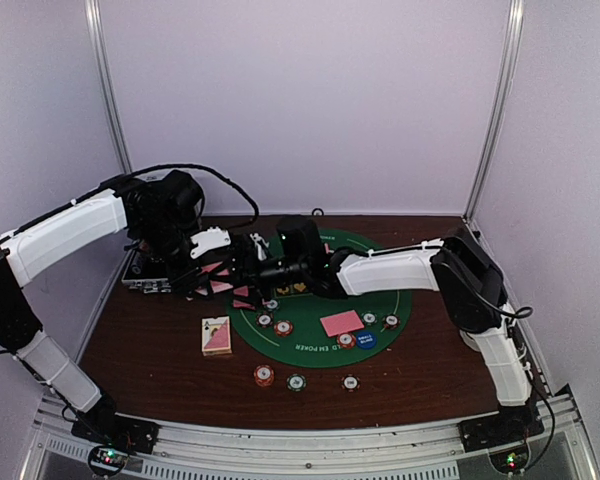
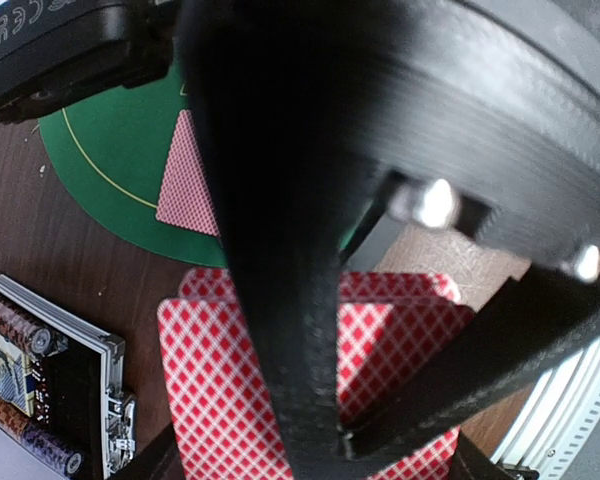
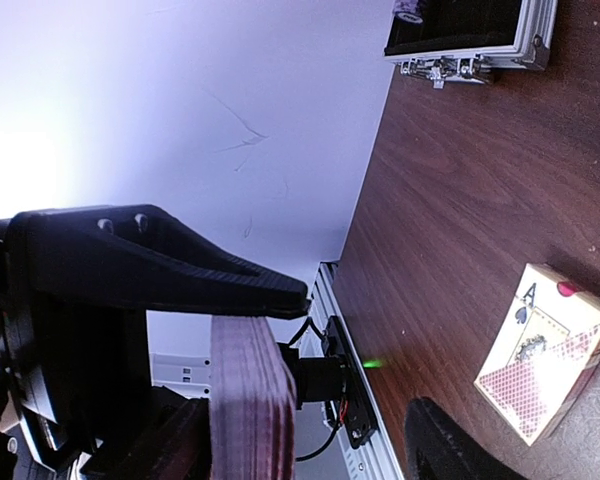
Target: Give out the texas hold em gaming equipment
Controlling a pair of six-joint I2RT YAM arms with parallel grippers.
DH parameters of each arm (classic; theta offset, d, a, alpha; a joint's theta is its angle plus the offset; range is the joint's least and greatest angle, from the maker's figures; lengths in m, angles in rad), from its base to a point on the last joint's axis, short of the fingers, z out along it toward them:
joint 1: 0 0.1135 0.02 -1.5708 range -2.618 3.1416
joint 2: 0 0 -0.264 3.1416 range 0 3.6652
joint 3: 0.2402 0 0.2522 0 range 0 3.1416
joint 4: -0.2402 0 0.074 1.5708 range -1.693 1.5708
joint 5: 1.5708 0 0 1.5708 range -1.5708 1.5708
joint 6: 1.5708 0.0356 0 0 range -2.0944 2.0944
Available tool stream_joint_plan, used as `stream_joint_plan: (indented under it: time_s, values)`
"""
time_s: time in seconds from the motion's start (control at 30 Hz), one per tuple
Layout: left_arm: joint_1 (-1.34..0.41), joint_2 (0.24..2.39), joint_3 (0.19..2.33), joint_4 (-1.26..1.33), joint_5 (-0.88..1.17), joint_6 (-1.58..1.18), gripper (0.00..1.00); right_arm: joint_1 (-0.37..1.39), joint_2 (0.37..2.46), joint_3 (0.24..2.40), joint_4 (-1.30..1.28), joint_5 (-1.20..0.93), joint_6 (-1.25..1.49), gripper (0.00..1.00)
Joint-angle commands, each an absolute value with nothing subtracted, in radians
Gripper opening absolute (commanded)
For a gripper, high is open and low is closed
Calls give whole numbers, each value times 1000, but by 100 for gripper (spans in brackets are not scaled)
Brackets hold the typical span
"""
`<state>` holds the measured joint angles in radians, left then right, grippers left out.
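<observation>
A deck of pink-red-backed cards (image 1: 220,268) hangs flat above the table's left-centre. My left gripper (image 1: 216,278) is shut on its edges. The left wrist view looks down on the card backs (image 2: 220,380). My right gripper (image 1: 252,263) is open around the deck. In the right wrist view the deck (image 3: 250,400) shows edge-on beside one of my fingers, with a gap to the other finger (image 3: 450,450). Two cards lie face down on the mat, with a blue disc (image 1: 366,340) and several striped chips (image 1: 283,327) nearby. No black-red triangle shows.
The round green mat (image 1: 385,300) covers the table's middle. The silver-edged case (image 1: 145,272) holding chips stands at the far left. A card box (image 1: 217,335) lies left of the mat. Three chips (image 1: 296,381) sit on the wood in front of the mat.
</observation>
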<state>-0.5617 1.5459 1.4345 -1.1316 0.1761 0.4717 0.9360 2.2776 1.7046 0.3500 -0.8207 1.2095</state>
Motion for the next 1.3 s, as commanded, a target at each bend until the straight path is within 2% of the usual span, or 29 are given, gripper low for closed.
stream_joint_plan:
  time_s: [0.0, 0.4, 0.7, 0.77, 0.87, 1.07, 1.27]
  values:
    - [-554, 1525, 1450, -1126, 188, 465, 0, 921, 2287, 1705, 371, -836, 1220, 65]
    - [-554, 1520, 1441, -1126, 182, 468, 0, 866, 2190, 1610, 309, -822, 1170, 42]
    - [-554, 1526, 1442, -1126, 183, 466, 0, 859, 2146, 1548, 455, -839, 1270, 24]
    - [-554, 1524, 1439, -1126, 178, 467, 0, 858, 2137, 1530, 519, -839, 1308, 18]
    - [-554, 1526, 1439, -1126, 169, 468, 0, 854, 2125, 1513, 563, -842, 1350, 0]
    - [-554, 1529, 1438, -1126, 163, 467, 0, 836, 2131, 1479, 702, -857, 1466, 0]
    - [-554, 1523, 1426, -1126, 146, 472, 0, 766, 2073, 1431, 613, -868, 1381, 0]
